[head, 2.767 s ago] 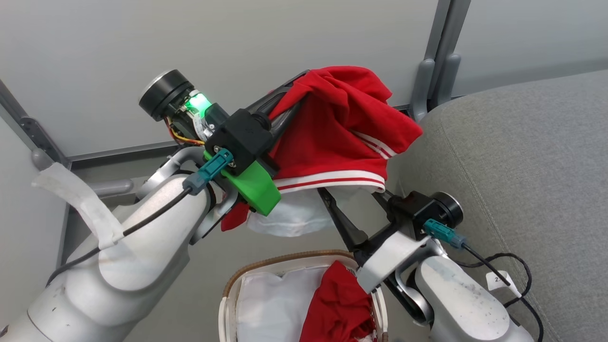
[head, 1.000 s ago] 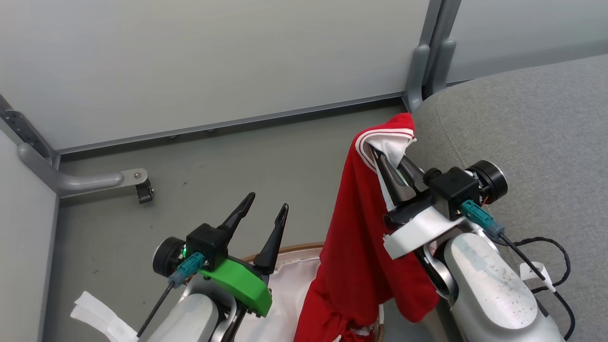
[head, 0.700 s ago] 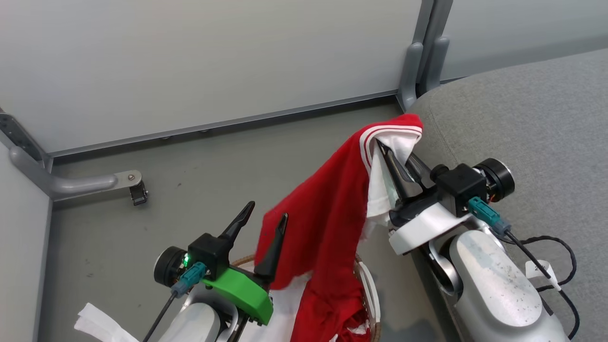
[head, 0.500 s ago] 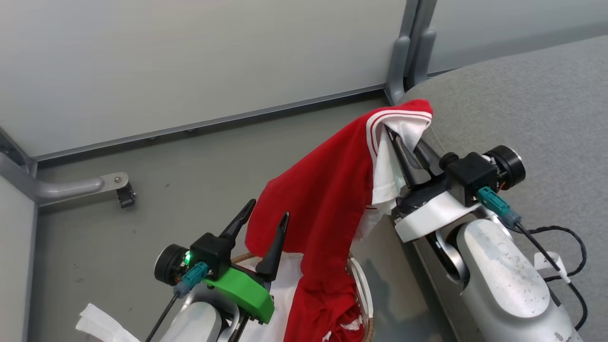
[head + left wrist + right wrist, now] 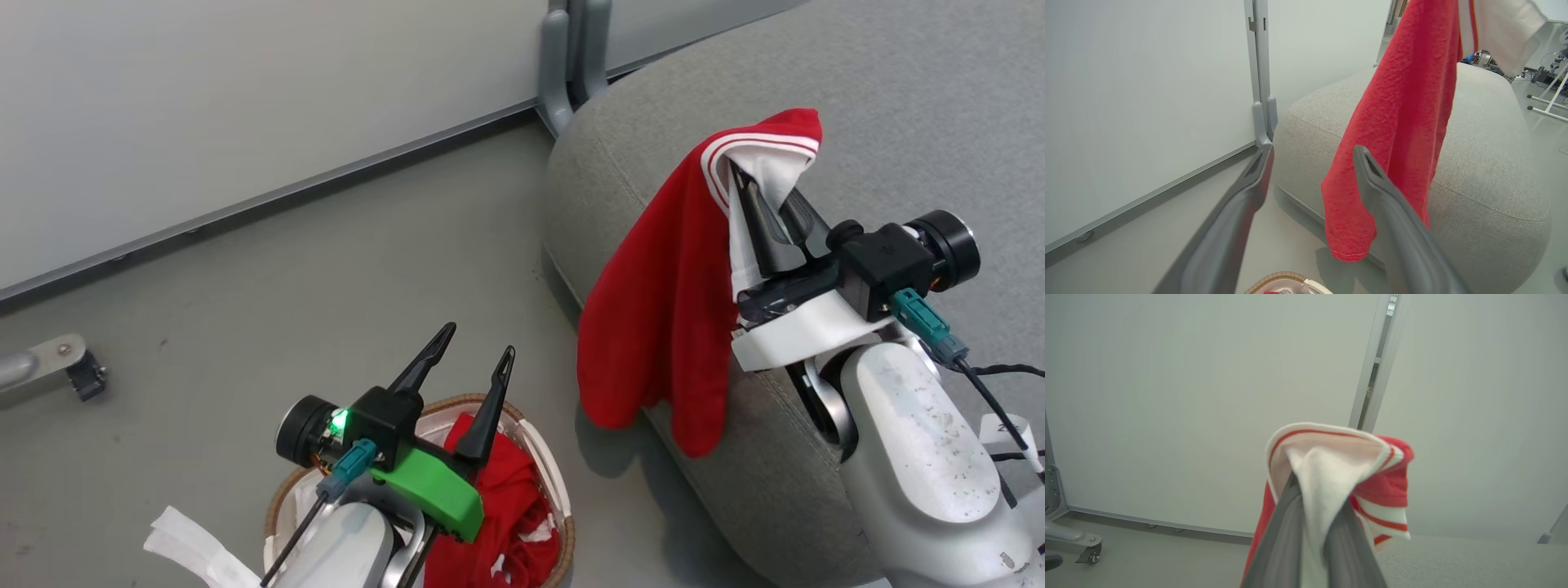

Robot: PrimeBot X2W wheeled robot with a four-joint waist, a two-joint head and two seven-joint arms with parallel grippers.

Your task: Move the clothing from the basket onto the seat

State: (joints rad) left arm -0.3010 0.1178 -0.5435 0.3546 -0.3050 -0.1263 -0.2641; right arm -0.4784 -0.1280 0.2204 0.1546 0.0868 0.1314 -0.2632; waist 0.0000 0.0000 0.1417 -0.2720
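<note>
My right gripper [image 5: 764, 181] pinches the red garment [image 5: 661, 302] at the seat [image 5: 898, 106] edge; my left gripper [image 5: 480, 339], at eight o'clock, stands spread.

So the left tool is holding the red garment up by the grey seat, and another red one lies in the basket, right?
Not quite: the right tool, not the left tool, holds the red garment up by the grey seat, as the head view shows. Another red one does lie in the basket.
</note>
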